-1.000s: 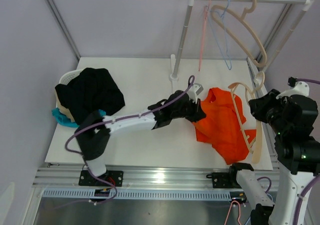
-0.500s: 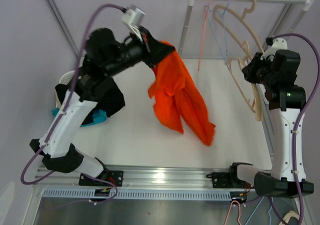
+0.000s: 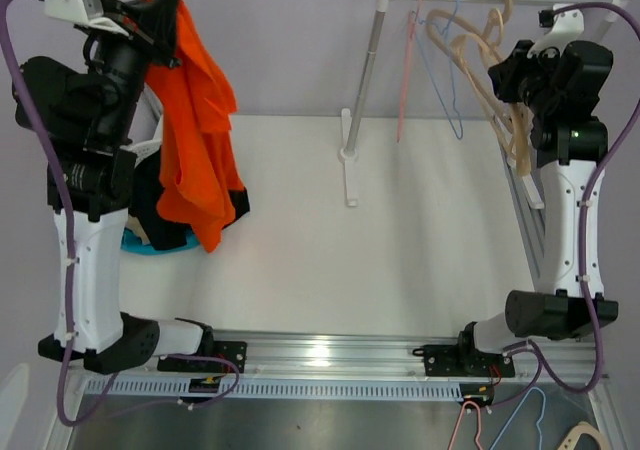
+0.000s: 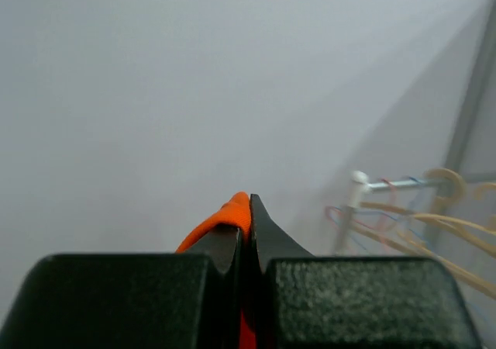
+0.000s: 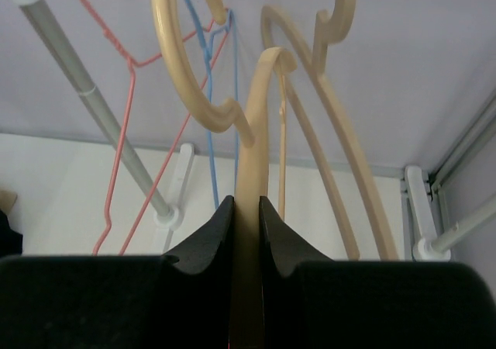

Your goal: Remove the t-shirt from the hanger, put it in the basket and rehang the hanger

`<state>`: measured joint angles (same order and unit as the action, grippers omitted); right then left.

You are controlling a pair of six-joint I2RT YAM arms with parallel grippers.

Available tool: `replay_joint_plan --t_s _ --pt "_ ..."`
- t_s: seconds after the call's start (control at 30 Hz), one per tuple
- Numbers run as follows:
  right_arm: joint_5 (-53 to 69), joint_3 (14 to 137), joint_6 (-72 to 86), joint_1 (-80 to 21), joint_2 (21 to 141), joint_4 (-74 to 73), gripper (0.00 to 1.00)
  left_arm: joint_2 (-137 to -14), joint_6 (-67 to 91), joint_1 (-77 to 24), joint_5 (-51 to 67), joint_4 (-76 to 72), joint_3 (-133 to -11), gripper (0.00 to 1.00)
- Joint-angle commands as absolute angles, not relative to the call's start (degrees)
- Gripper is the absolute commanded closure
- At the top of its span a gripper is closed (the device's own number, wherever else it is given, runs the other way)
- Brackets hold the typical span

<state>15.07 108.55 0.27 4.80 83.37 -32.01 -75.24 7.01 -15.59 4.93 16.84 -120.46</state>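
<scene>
My left end effector (image 4: 246, 209) pinches the orange t-shirt (image 3: 195, 140) high over the clothes pile (image 3: 150, 210), free to drop, while my right end effector (image 5: 246, 213) (clamped tight) holds the bare beige plastic hanger (image 5: 253, 132) by the rail (image 3: 500, 0).

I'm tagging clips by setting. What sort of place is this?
Probably a robot lab test cell set up for laundry handling, not a home: two robot arms bolted to a metal rail at a white table, bare panel walls, and a small clothes rack with hangers.

No readable text, no labels, no brand marks, no numbers, no signs anywhere
</scene>
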Motion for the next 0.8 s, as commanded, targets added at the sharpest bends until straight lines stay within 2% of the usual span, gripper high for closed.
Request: replay_joint_plan --t_s 0.0,0.07,0.13,0.27,0.37,0.43,0.47,0.5,0.6,0.77 --pt "17.1 114.9 1.1 5.4 88.4 -23.5 1.0 -79.8 2.8 -8.1 7.0 5.4 -122.8 0.99" --pt "17.4 121.3 2.0 5.3 91.9 -24.5 1.0 -82.2 5.6 -3.2 12.0 4.3 -127.2 0.99" --pt "18.3 125.1 2.7 5.3 96.8 -25.0 1.0 -85.7 6.6 -0.6 13.4 3.5 -129.2 0.99" --pt "20.1 134.5 6.1 5.4 103.7 -23.9 1.0 -91.9 8.1 4.3 16.3 3.2 -140.8 0.99" --pt "20.6 140.0 8.0 5.0 108.5 -23.6 1.0 -91.7 9.9 6.3 15.0 5.0 -139.1 0.99" --pt "20.1 139.8 8.6 4.7 110.6 -22.1 1.0 -88.9 11.4 6.4 10.1 6.2 -128.7 0.99" --pt "19.9 139.6 8.9 4.3 111.1 -21.6 1.0 -83.5 13.2 6.4 8.4 4.6 -124.1 0.99" --pt "19.6 139.3 9.1 4.0 111.6 -21.3 1.0 -80.3 14.4 6.2 3.9 2.3 -109.2 0.99" --pt "19.5 137.6 9.1 2.9 112.7 -20.8 1.0 -70.3 16.1 5.4 -3.0 -2.3 -92.6 0.99" --pt "19.9 133.7 9.4 2.1 113.0 -20.7 1.0 -62.2 14.9 5.5 -8.0 -0.4 -79.2 0.99"
